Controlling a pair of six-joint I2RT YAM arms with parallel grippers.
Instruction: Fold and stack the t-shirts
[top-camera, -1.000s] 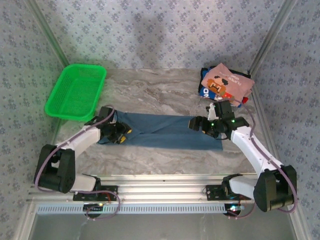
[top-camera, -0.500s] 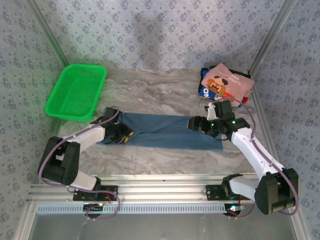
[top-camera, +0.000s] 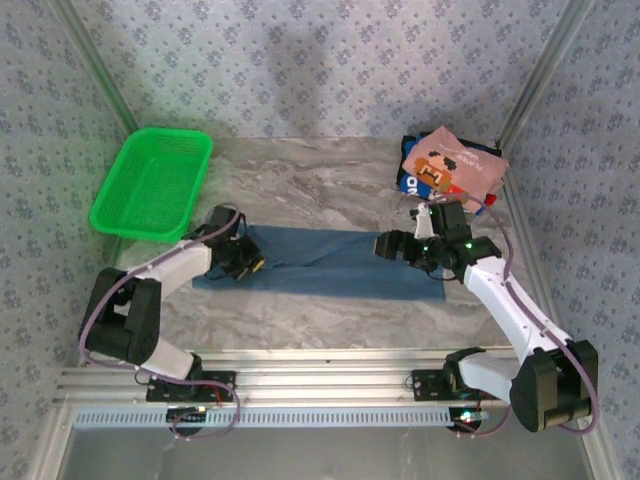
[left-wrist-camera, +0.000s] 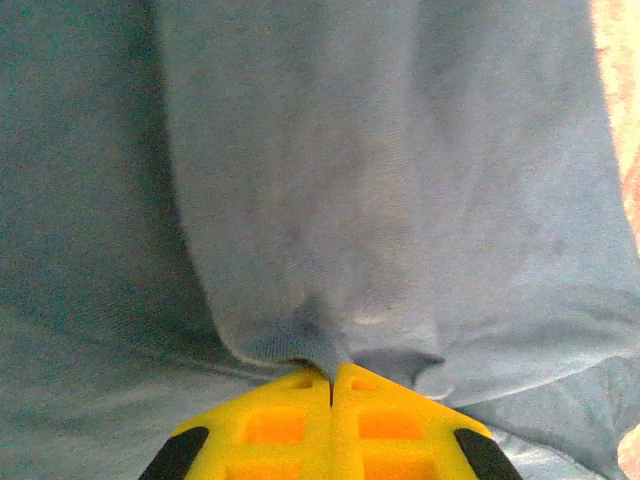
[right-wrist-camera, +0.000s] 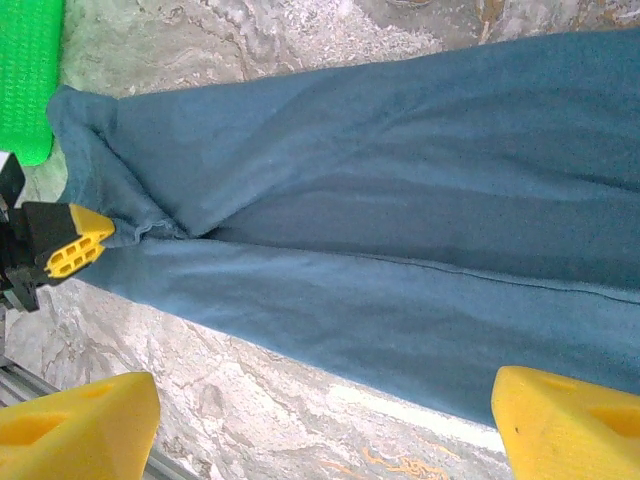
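A plain teal-blue t-shirt (top-camera: 330, 262) lies in a long folded strip across the middle of the marble table (top-camera: 320, 180). My left gripper (top-camera: 250, 265) is at its left end, shut on a pinched fold of the cloth (left-wrist-camera: 300, 345); the yellow fingertips (left-wrist-camera: 290, 415) meet with fabric between them. That gripper (right-wrist-camera: 75, 245) also appears in the right wrist view, at the shirt's (right-wrist-camera: 400, 250) far end. My right gripper (top-camera: 388, 246) hovers open over the shirt's right part, its gap (right-wrist-camera: 325, 400) above the near edge of the cloth. A pink printed t-shirt (top-camera: 452, 168) rests on a dark blue one (top-camera: 410, 183) at the back right.
A green mesh basket (top-camera: 150, 185) stands at the back left, just behind the left arm. The aluminium rail (top-camera: 320, 385) runs along the near edge. Patterned walls close in on both sides.
The left gripper's jaws have closed on the shirt's left end and moved slightly right and back, drawing the cloth in. The right gripper has barely moved.
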